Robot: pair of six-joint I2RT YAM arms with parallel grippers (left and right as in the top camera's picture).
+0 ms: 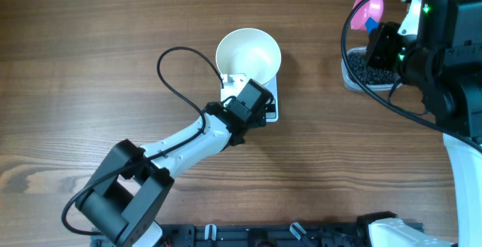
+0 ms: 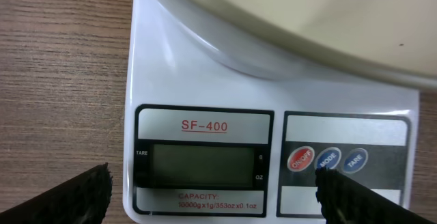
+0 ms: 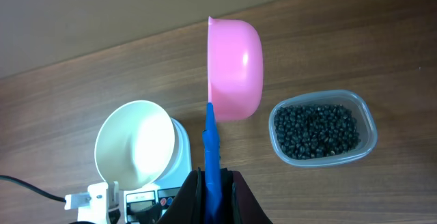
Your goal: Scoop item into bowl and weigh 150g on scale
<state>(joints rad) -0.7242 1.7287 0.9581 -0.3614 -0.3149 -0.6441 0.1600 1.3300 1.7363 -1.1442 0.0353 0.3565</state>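
The white bowl [image 1: 248, 53] stands empty on the white scale [image 1: 273, 110] at mid-table. My left gripper [image 1: 252, 104] hovers open over the scale's front. In the left wrist view its fingertips [image 2: 82, 197] straddle the blank display [image 2: 198, 162], and the right one reaches the MODE button [image 2: 329, 159]. The bowl's rim and inside fill the top right of that view. My right gripper [image 3: 213, 190] is shut on the blue handle of a pink scoop [image 3: 235, 67], held on edge and empty. The scoop hangs above the table, left of the clear tub [image 3: 317, 130] of black beads [image 1: 364, 60].
A black cable [image 1: 177, 74] loops over the table left of the bowl. The right arm's body [image 1: 444, 59] hangs over the far right side, partly covering the tub. Bare wood lies between the scale and the tub.
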